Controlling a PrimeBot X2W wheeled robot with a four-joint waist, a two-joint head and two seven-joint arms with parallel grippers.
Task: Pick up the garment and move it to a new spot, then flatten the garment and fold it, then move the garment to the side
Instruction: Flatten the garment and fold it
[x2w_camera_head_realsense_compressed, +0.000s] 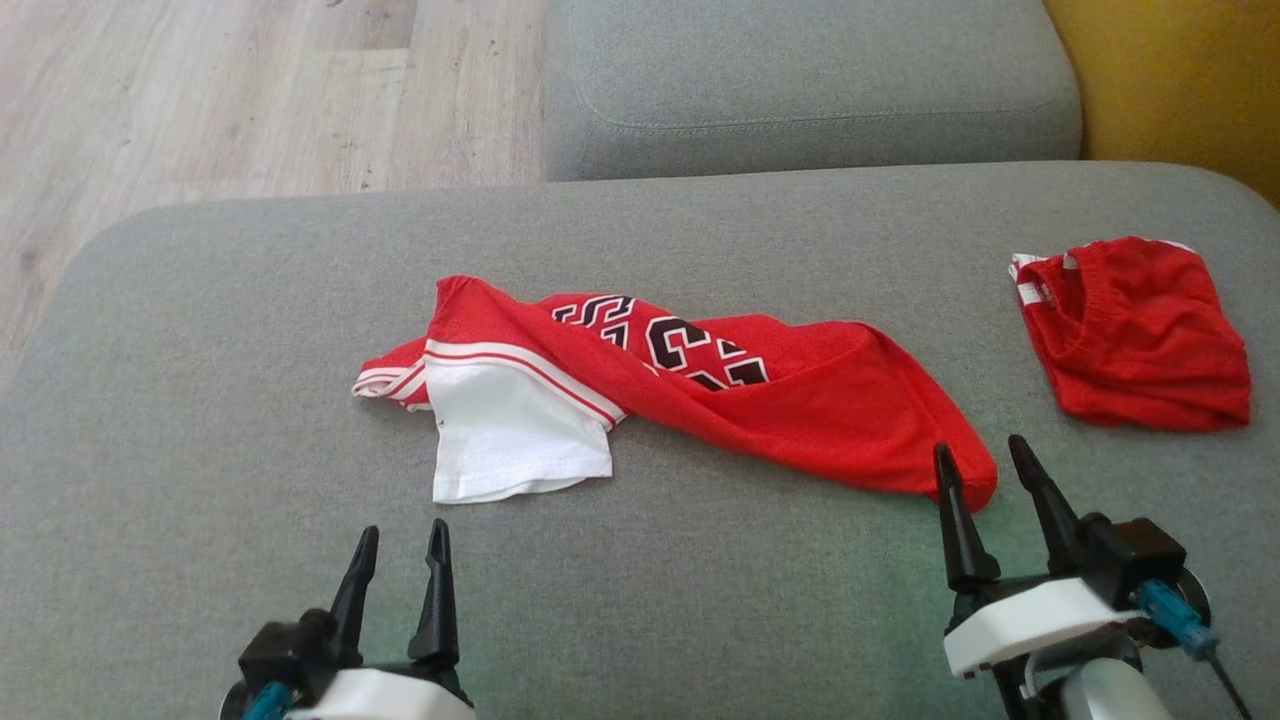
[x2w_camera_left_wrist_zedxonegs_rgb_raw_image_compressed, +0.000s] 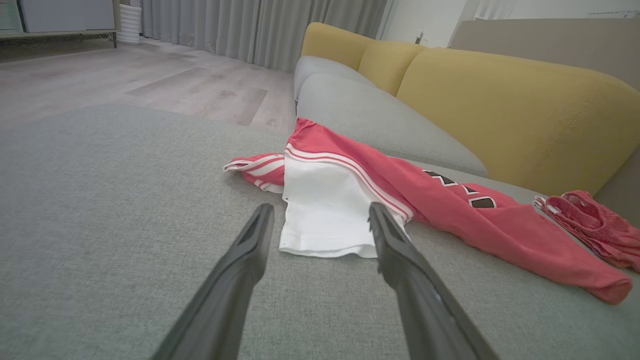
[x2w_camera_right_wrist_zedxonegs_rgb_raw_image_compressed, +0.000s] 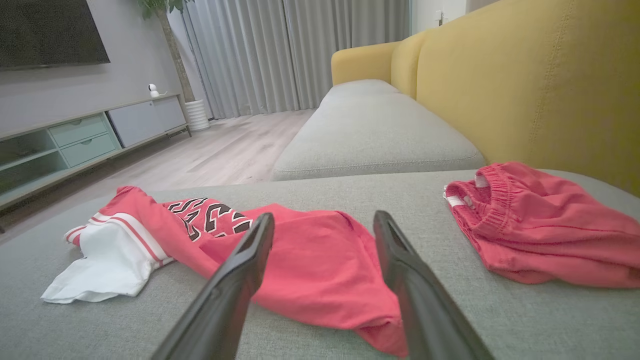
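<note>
garment (x2w_camera_head_realsense_compressed: 820, 410): I see soft matt red knit cloth, with a smoother white sleeve panel.
second red piece (x2w_camera_head_realsense_compressed: 1140, 340): the same matt cloth to my eye, gathered at its band.
sofa seat (x2w_camera_head_realsense_compressed: 200, 450): grey, coarse woven fabric, matt.
sofa back (x2w_camera_left_wrist_zedxonegs_rgb_raw_image_compressed: 500, 115): yellow cloth, finer weave.
floor (x2w_camera_head_realsense_compressed: 200, 90): pale wood-look planks, low sheen.
left gripper (x2w_camera_head_realsense_compressed: 404, 527): dark, matt, plastic-looking fingers, I'd say.

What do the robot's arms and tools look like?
The left tool and right tool each have two long, dark, pointed fingers on a black base with a white housing behind. A blue connector sits at each wrist; the right one trails a thin dark cable.
</note>
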